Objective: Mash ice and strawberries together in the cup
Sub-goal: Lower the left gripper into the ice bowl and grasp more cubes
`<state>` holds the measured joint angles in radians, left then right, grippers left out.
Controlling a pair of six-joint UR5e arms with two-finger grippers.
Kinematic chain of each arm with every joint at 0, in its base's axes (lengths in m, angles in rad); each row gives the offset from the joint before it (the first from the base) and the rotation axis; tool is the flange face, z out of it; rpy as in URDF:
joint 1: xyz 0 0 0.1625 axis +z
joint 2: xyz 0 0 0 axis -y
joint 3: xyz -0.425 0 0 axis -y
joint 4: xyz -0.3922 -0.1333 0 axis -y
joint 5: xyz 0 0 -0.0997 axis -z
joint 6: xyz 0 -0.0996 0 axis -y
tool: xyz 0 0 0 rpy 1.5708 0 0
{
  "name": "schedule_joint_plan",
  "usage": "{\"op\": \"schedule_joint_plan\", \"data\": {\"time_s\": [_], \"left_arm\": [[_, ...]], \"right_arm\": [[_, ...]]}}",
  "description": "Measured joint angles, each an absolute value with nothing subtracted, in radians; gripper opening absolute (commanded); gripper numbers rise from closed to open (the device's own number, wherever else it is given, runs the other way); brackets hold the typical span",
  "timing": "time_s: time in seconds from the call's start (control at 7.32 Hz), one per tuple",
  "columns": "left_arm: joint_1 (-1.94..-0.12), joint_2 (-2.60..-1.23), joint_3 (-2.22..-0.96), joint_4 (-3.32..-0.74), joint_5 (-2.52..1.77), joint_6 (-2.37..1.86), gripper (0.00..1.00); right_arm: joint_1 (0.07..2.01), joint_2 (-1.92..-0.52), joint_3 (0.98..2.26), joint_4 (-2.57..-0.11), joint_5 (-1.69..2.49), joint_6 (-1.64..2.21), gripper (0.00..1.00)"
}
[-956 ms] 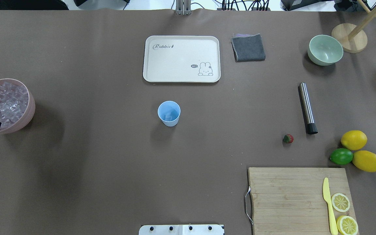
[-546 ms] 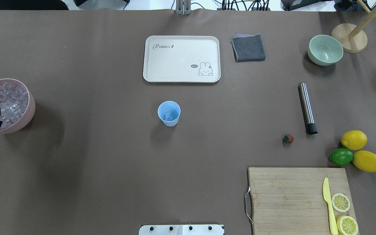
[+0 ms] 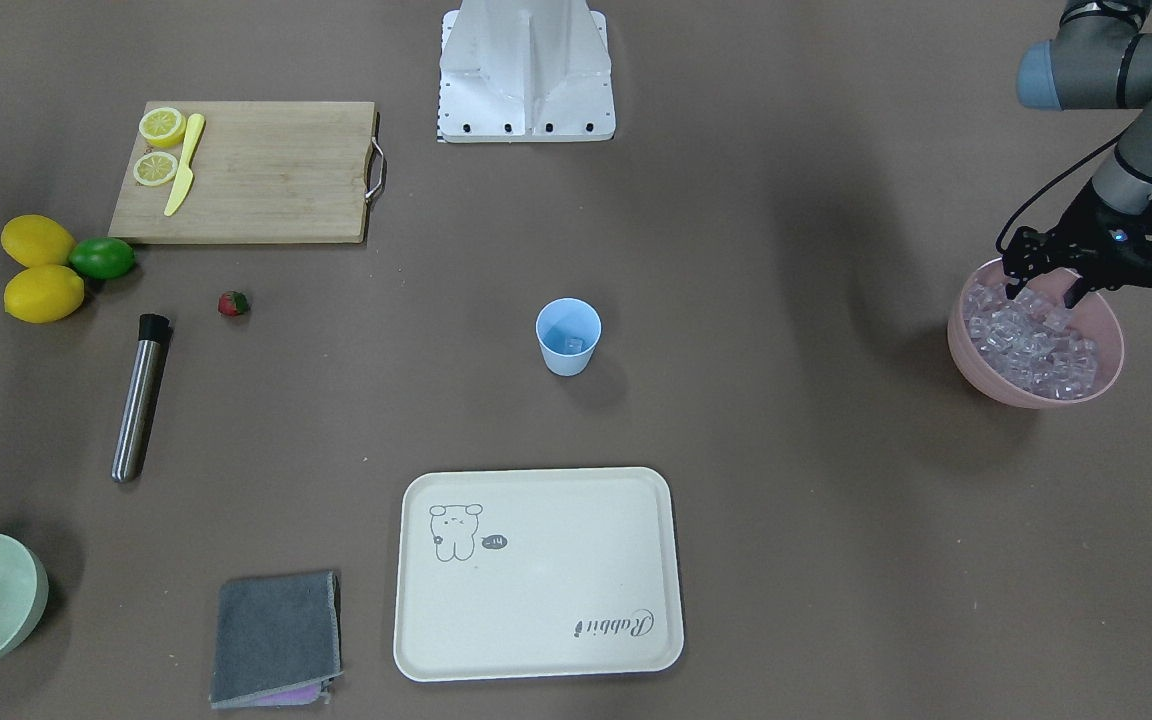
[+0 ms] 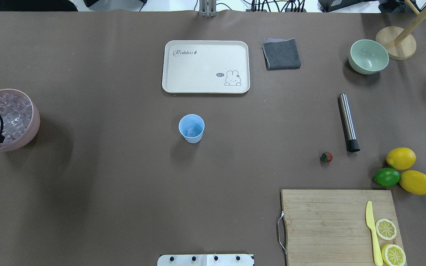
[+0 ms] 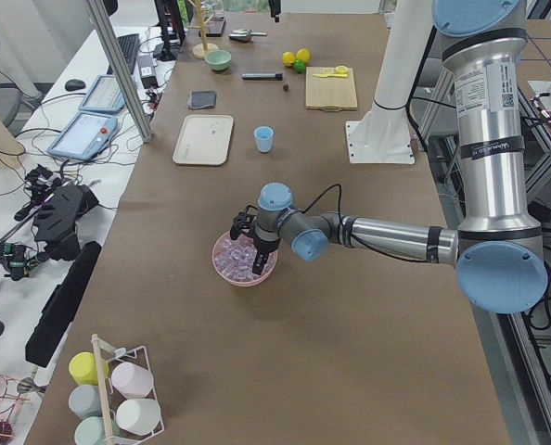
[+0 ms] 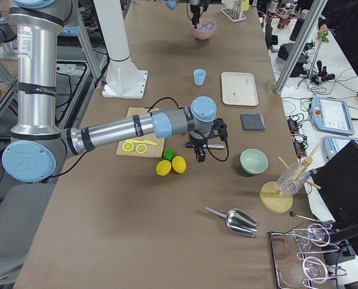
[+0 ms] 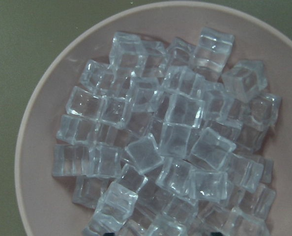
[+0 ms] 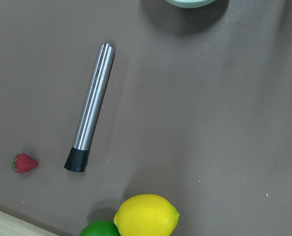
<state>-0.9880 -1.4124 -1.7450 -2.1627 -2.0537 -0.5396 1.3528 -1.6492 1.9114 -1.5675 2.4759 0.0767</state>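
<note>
While ice-loading is the step in hand, left pincer (image 3: 1045, 292) hangs spread over the ice (image 7: 146, 147) in pink bowl (image 3: 971, 358), far left. Next, likely: pinch one cube, carry to cup (image 4: 191, 128), mid-table (image 4: 124, 192). Further right lies the strawberry (image 4: 326, 157); right pincer (image 6: 198, 155): cannot tell.

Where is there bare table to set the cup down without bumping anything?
Widest bare stretch: between the pink bowl and the cup. Also free between cup and cutting board. Crowded around the strawberry, muddler, lime and lemons.

Arms (image 5: 387, 237): silver-grey tubes w/ pale-blue joint caps. Black cable (image 3: 1041, 195) runs to black left gripper (image 3: 1048, 293). White base (image 3: 526, 60), dark screws.
</note>
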Motion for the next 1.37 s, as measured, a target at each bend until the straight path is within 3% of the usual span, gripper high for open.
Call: {"op": "schedule_joint_plan", "data": {"time_s": [0.55, 0.68, 0.82, 1.37], "left_arm": [[-0.981, -1.417, -1.736, -2.163, -2.051, -0.541, 0.74], [-0.973, -1.417, -1.736, -2.163, -2.048, -0.542, 0.58], [-0.96, -1.417, -1.737, -2.163, -2.035, -0.551, 0.01], [-0.943, -1.419, -1.767, -2.126, -2.077, -0.527, 0.0]], "right_arm": [[1.353, -1.672, 1.934, -1.568, 2.478, 0.077, 1.0], [1.353, -1.683, 1.946, -1.568, 2.478, 0.078, 1.0], [1.354, -1.69, 1.953, -1.568, 2.479, 0.078, 1.0], [1.354, -1.721, 1.991, -1.568, 2.479, 0.078, 1.0]]}}
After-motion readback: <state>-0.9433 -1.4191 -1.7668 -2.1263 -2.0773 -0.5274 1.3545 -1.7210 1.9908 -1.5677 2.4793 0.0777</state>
